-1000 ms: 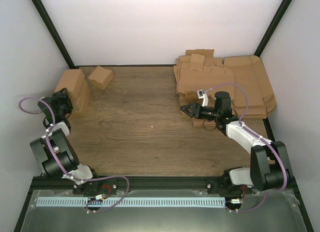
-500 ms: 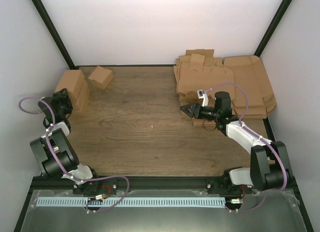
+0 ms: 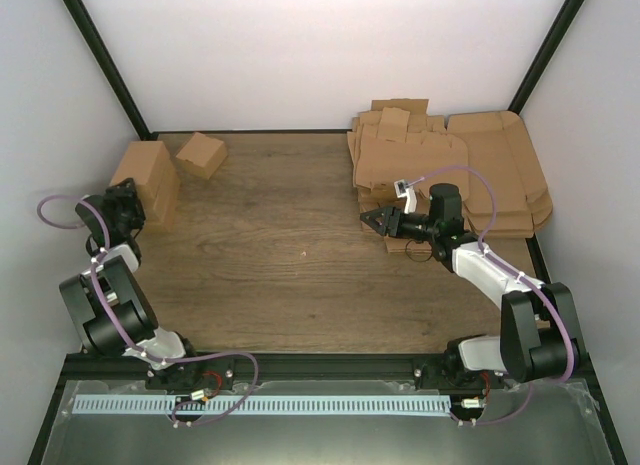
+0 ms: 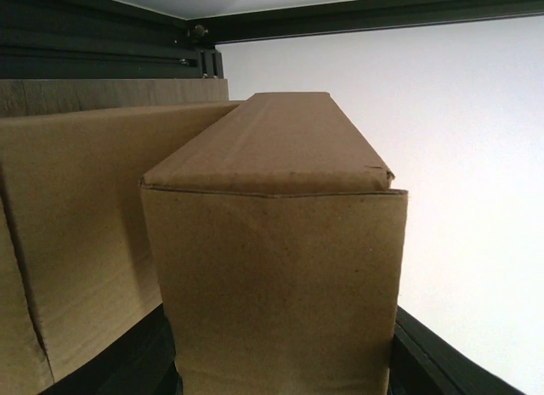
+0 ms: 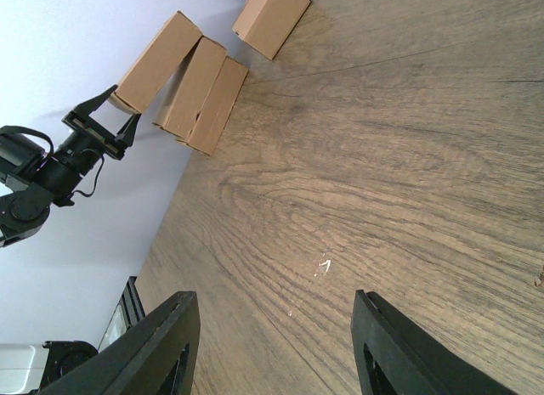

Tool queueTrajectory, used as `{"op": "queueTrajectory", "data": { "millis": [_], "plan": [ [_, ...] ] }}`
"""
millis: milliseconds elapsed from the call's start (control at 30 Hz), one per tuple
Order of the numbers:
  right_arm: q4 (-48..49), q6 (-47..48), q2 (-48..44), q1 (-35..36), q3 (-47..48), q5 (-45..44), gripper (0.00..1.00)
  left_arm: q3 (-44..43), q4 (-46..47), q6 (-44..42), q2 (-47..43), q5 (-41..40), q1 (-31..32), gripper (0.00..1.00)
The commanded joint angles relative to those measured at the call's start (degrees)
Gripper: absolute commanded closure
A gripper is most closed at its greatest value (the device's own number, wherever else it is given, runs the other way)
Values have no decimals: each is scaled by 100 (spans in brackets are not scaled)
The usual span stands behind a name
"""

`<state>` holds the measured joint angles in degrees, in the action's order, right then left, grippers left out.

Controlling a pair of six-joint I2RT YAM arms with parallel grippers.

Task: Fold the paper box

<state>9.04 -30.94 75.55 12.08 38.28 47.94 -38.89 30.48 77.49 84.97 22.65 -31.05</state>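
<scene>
3 boxes [image 5: 194, 87] by left hand [image 5: 124, 106], r-wrist only

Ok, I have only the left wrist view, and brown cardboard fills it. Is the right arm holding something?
Observer: No. The right end effector is open and empty. It points left at the near left corner of a heap of flat sheets.
Operator: And my own end effector, does it hold this cardboard?
Observer: The left end effector has its jaws apart at the end of a folded box by the left wall. Whether it grips, I cannot tell.
</scene>
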Motion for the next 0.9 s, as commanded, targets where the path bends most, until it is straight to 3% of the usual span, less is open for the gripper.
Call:
{"op": "queueTrajectory", "data": {
  "millis": [0,167,267,367,567,867],
  "plan": [
    [19,22,33,-58,154,64,48,-163,-254,-219,124,-14,-109,59],
    [31,0,44,-60,162,75,48,-254,-433,-304,159,27,-194,52],
    [37,-9,56,-60,167,79,48,-302,-634,-348,178,28,-217,34],
    [44,-24,56,-60,176,79,47,-345,-835,-384,179,56,-217,29],
    [45,-35,58,-56,170,106,47,-478,-1483,-488,124,-8,-226,2],
    [75,-75,25,-56,146,134,47,-941,-3063,-732,-239,-462,-226,0]
  ]
}}
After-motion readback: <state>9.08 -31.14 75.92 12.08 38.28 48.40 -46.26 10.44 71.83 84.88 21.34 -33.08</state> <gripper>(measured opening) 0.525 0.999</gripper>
